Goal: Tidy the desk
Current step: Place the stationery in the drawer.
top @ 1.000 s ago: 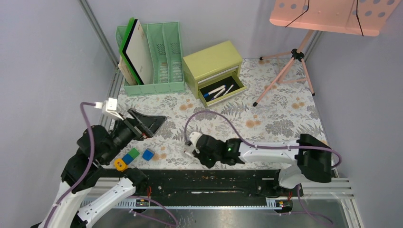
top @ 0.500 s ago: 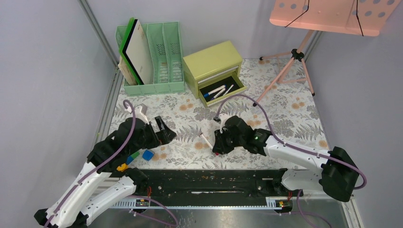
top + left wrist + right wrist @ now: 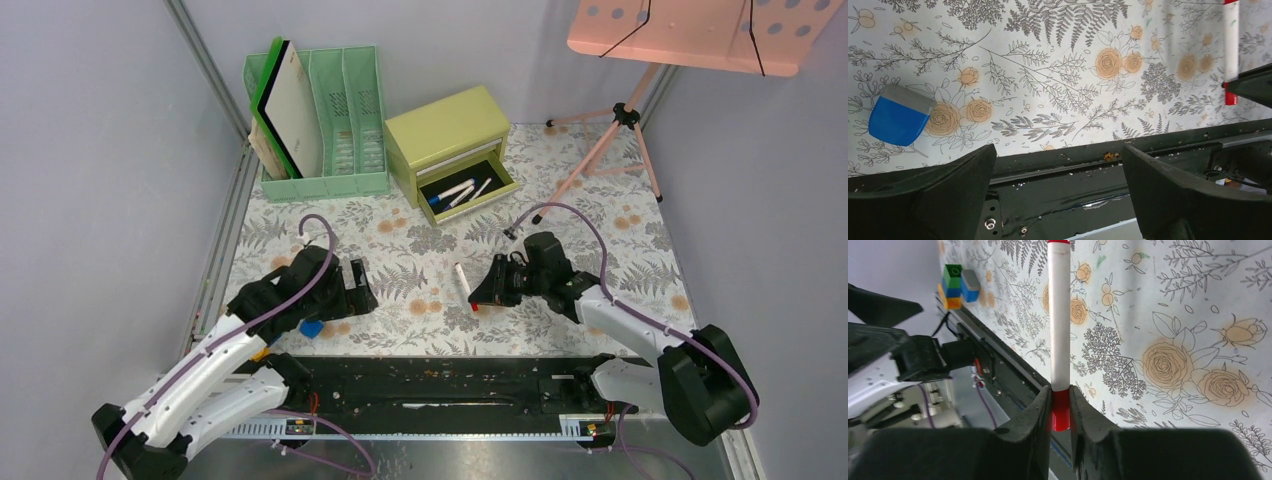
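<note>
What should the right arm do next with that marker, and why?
Probably carry it up to the open drawer and release it there. The right gripper is shut on the red end of the marker, and the drawer holds similar pens, so that looks like the marker's place.

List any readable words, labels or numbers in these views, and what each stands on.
None can be read.
The marker in the right gripper shows a plain white barrel.
The blue block, chest and file rack show no lettering.
The pens in the drawer are too small to tell.
</note>
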`<state>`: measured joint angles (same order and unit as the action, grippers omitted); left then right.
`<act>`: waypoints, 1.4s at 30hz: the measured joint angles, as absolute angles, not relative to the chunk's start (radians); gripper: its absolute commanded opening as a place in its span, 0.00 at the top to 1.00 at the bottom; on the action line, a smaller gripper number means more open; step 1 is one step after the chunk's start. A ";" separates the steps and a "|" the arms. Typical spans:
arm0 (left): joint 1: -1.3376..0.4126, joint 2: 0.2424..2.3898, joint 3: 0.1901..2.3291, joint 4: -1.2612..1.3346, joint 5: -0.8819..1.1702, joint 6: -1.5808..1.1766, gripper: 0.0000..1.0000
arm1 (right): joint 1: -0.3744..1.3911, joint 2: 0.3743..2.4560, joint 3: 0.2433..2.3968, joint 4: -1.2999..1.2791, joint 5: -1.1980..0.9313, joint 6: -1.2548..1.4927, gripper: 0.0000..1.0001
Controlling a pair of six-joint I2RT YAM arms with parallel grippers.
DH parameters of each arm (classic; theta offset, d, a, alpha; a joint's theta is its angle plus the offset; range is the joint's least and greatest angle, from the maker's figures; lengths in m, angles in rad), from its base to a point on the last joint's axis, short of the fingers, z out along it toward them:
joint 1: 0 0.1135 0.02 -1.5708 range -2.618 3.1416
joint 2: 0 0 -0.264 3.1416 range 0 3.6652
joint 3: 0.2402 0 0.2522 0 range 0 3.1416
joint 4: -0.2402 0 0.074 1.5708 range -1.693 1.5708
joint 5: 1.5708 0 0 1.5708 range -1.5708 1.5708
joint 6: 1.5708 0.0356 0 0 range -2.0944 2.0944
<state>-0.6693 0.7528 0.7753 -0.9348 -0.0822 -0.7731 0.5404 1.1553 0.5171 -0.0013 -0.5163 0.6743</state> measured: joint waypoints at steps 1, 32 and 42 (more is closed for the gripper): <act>-0.669 0.758 0.767 -0.930 -0.081 -0.771 0.01 | 0.522 1.157 0.505 0.015 -0.531 0.689 1.00; -0.670 0.980 0.595 -0.707 0.069 -0.759 0.01 | 0.351 1.691 0.973 0.171 -0.675 0.853 1.00; -0.670 0.973 0.595 -0.713 0.068 -0.757 0.01 | 0.280 1.847 1.127 0.238 -0.616 1.006 1.00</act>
